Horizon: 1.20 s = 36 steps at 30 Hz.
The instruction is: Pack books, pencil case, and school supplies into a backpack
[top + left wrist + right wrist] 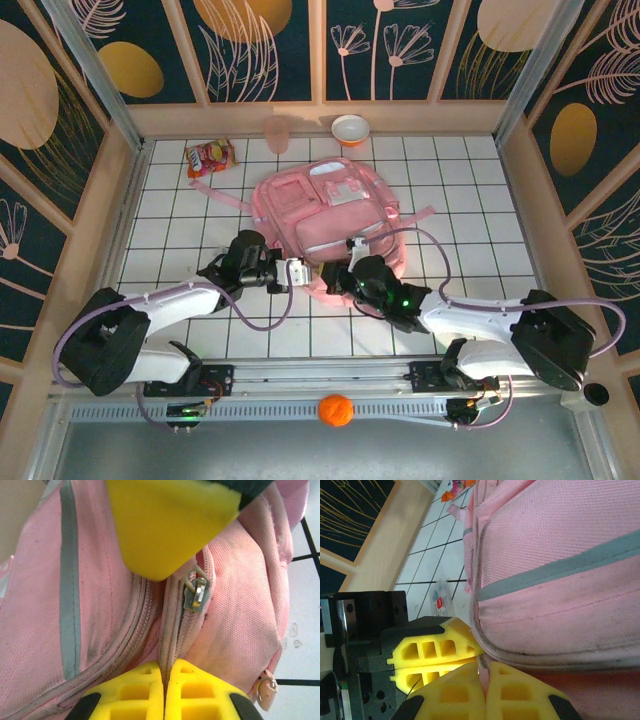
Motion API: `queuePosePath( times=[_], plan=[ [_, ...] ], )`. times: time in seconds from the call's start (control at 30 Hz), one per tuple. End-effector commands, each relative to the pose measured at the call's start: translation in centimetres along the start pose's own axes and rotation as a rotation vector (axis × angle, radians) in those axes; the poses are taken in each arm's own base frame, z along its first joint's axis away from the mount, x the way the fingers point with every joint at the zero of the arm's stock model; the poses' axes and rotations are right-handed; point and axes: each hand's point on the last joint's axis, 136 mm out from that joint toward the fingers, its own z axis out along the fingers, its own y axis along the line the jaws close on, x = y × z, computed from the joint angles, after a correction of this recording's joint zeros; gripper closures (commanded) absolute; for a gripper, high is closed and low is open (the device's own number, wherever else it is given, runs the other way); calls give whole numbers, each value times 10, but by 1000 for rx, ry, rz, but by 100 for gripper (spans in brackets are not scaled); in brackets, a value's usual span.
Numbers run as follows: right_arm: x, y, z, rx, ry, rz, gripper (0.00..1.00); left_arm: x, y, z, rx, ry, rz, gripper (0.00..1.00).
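Note:
The pink backpack [330,210] lies flat mid-table, and both grippers meet at its near edge. In the left wrist view my left gripper [165,664] is shut, pinching the backpack's [100,605] pale zip trim just below a metal zip pull [196,595]. A yellow finger of the right gripper [170,525] hangs over it. My right gripper [484,669] is shut on the pink tab of the zip pull, with the left gripper's fingers [435,650] touching beside it. The translucent pencil case [440,597] with its red patch lies on the tiles beside the backpack. In the top view my left gripper [298,272] and right gripper [334,280] sit close together.
A red-and-yellow snack packet [210,157] lies at the back left. A pink cup [277,133] and an orange-rimmed bowl [350,129] stand by the back wall. An orange ball [336,410] rests on the rail in front. Wooden walls [120,200] fence the tiled table.

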Motion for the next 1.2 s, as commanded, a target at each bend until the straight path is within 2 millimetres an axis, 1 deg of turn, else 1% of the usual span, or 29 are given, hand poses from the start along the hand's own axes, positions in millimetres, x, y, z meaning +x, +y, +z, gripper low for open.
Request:
queuePosePath(
  times=[0.0, 0.1, 0.13, 0.2, 0.27, 0.37, 0.43, 0.5, 0.53, 0.57, 0.63, 0.67, 0.7, 0.73, 0.77, 0.87, 0.97, 1.1, 1.17],
  plan=[
    [-26, 4, -18, -22, -86, 33, 100, 6, 22, -10, -120, 35, -32, 100],
    [-35, -25, -34, 34, -117, 71, 100, 12, 32, -20, -154, 52, -72, 100],
    [-37, -33, -39, 44, -124, 83, 100, 14, 34, -22, -162, 58, -80, 100],
    [-46, -54, -49, 79, -145, 117, 100, 18, 37, -26, -175, 83, -86, 100],
    [-55, -68, -56, 105, -159, 130, 100, 24, 39, -28, -187, 118, -90, 100],
    [-67, -79, -67, 125, -196, 127, 100, 33, 43, -33, -215, 165, -99, 100],
    [-74, -83, -71, 123, -213, 130, 100, 35, 47, -37, -231, 186, -100, 100],
    [-78, -83, -73, 111, -227, 130, 100, 31, 52, -40, -244, 185, -100, 100],
    [-75, -76, -72, 73, -210, 129, 100, 25, 55, -42, -248, 168, -104, 100],
    [-73, -73, -70, 53, -201, 134, 100, 15, 57, -45, -246, 143, -102, 90],
    [-71, -73, -69, 49, -186, 141, 100, -5, 58, -50, -233, 76, -95, 61],
    [-71, -74, -69, 54, -186, 141, 100, -19, 59, -53, -232, 33, -86, 53],
    [-72, -73, -69, 53, -191, 139, 100, -32, 57, -53, -232, -7, -78, 49],
    [-73, -73, -69, 50, -198, 135, 100, -48, 53, -51, -226, -51, -69, 45],
    [-74, -72, -69, 47, -202, 134, 100, -66, 49, -48, -216, -102, -70, 43],
    [-75, -70, -67, 41, -196, 130, 100, -101, 38, -33, -159, -214, -132, 43],
    [-75, -68, -65, 30, -190, 126, 100, -117, 29, -5, -126, -224, -161, 41],
    [-77, -64, -66, 18, -190, 119, 100, -122, 18, 36, -77, -187, -165, 35],
    [-78, -61, -67, 8, -191, 117, 100, -119, 15, 55, -73, -160, -163, 34]
  ],
)
